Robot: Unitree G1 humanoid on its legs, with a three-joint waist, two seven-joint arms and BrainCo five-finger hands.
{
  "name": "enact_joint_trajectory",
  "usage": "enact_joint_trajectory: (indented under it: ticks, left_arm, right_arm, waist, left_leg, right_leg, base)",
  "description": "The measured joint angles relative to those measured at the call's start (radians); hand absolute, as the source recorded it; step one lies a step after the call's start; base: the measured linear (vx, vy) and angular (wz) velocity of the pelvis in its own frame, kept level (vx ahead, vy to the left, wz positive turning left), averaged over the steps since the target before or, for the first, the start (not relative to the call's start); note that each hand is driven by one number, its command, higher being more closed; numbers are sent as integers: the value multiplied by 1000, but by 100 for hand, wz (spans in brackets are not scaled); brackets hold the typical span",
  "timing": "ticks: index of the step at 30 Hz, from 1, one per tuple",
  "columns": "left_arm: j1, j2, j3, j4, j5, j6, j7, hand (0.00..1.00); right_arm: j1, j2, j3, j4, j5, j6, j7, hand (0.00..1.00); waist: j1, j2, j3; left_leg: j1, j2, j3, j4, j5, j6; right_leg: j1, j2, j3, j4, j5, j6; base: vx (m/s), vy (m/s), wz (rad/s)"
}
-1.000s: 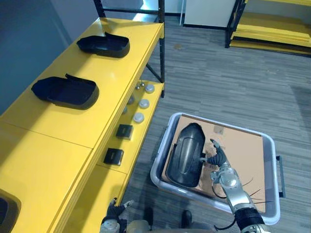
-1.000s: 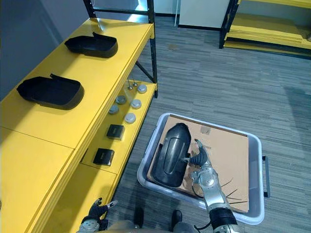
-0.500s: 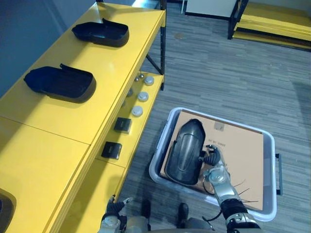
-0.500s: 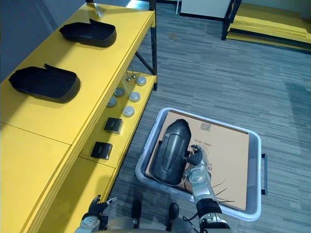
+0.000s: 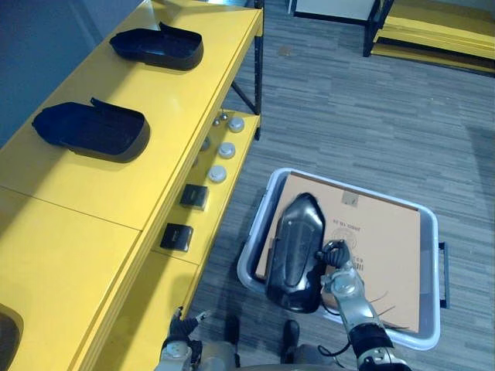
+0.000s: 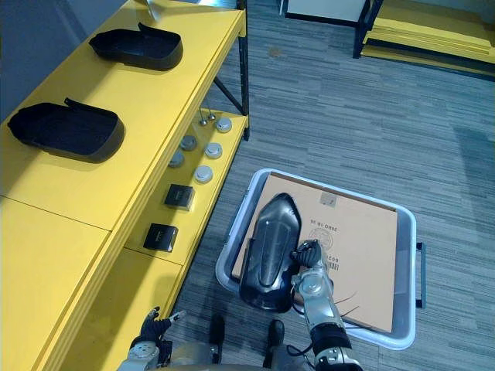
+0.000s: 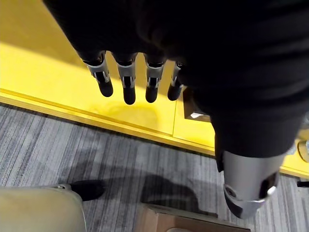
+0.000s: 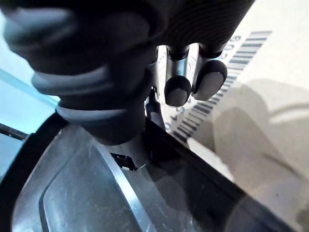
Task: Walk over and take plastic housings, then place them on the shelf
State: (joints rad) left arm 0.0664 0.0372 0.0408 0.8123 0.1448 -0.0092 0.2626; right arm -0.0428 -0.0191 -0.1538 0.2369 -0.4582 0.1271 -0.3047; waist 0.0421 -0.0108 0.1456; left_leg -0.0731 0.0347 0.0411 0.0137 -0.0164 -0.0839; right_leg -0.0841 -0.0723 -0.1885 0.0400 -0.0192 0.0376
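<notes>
Hanging left of the bin (image 5: 256, 232), nearest the robot, the left hand (image 5: 182, 334) idles with slack, straight fingers. At the bin's near side the right hand (image 5: 338, 263) pinches the plastic housing (image 5: 298, 247) by its right edge, thumb on top. Within the last second the housing's broad near end has come up off the cardboard (image 5: 379, 247) and now overhangs the bin's near rim, but the hand is only now closing and has yet to lift. Its long axis runs from near rim to far side, narrow end pointing away, domed back up. Left of the bin, the yellow shelf (image 5: 116, 193) holds two housings (image 5: 93, 130).
</notes>
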Motion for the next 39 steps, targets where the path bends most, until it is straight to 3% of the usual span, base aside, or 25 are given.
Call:
enact_joint_trajectory:
  ticks: [8, 17, 21, 23, 29, 39]
  left_arm:
    - [5, -6, -174, -427, -56, -46, 0, 0]
    - [-30, -14, -252, -905, -54, -115, 28, 0]
    - [-57, -2, -301, -976, -16, -134, 43, 0]
    - [-72, 6, -330, -982, 28, -135, 48, 0]
    - [-152, 28, -430, -978, 149, -133, 48, 0]
    - [-233, 28, -470, -887, 220, -113, 113, 0]
  right_arm:
    - [51, -8, -33, -228, -25, -25, -87, 100]
    - [27, -10, 11, -386, -64, -57, -123, 100]
    - [20, -10, 49, -448, -62, -63, -128, 100]
    - [-7, -10, 80, -462, -58, -84, -130, 100]
    - [-45, -10, 154, -498, 0, -121, -132, 100]
    - [-51, -9, 226, -498, 101, -121, -133, 100]
  waist:
    - [-3, 4, -2]
    - [-8, 24, -29]
    - [-11, 44, -54]
    - [-26, 44, -68]
    - [-27, 44, -70]
    - [-29, 41, -103]
  left_leg:
    - [-2, 3, 1, 16, -10, 25]
    - [24, 0, 1, 31, -17, 36]
    - [38, 1, 0, 31, -29, 54]
    - [40, 1, 4, 32, -29, 54]
    - [42, 2, 22, 32, -29, 54]
    - [42, 3, 32, 31, -29, 54]
  right_leg:
    - [18, 9, 1, -42, 27, -6]
    - [52, 10, 10, -53, 28, -7]
    - [64, 20, 17, -62, 28, -7]
    - [65, 23, 25, -62, 30, -7]
    - [63, 32, 50, -80, 57, -9]
    - [68, 35, 59, -117, 81, -13]
  base:
    - [-49, 1, -4]
    - [17, -3, -4]
    - [-13, -7, -5]
    - [-12, 2, -8]
    - [-48, 4, -12]
    - [-24, 0, -4]
